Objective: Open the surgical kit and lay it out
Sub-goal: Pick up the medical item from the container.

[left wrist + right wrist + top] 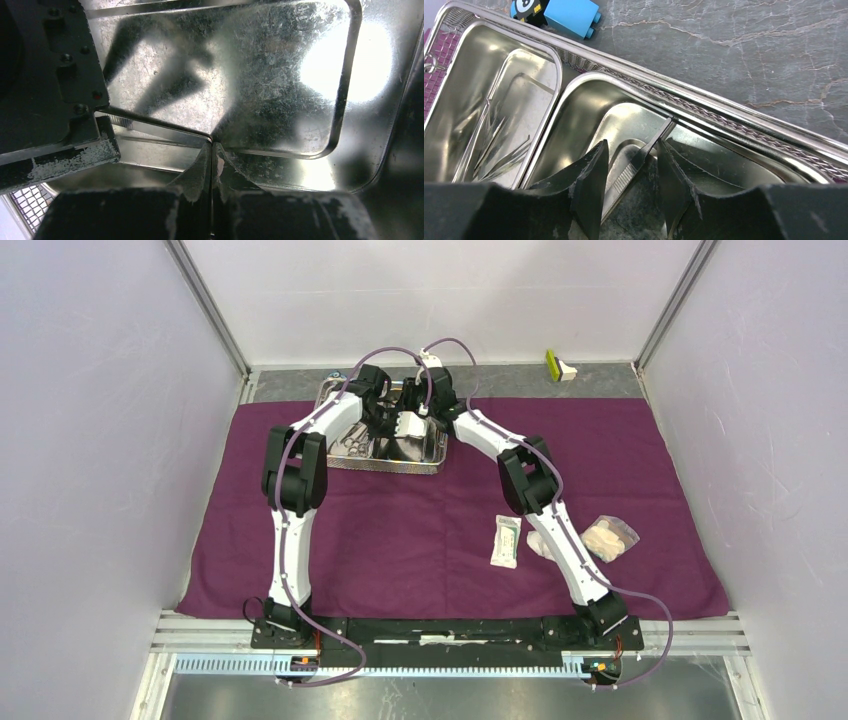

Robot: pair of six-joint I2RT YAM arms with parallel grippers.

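Observation:
The purple cloth wrap lies spread open. The steel tray stands at its back; its rim also shows in the right wrist view. Both grippers are down in the tray's right compartment. My left gripper is shut, pinching one end of the slim tweezers. My right gripper is open and straddles the tweezers without touching them. Forceps lie in the left compartment. The white sealed packet and the gauze wads lie on the cloth at the right.
A small blue block and a black-and-blue toy-like object sit on the grey table behind the tray. A yellow-green and white object stands at the back right. White walls close in both sides and the back.

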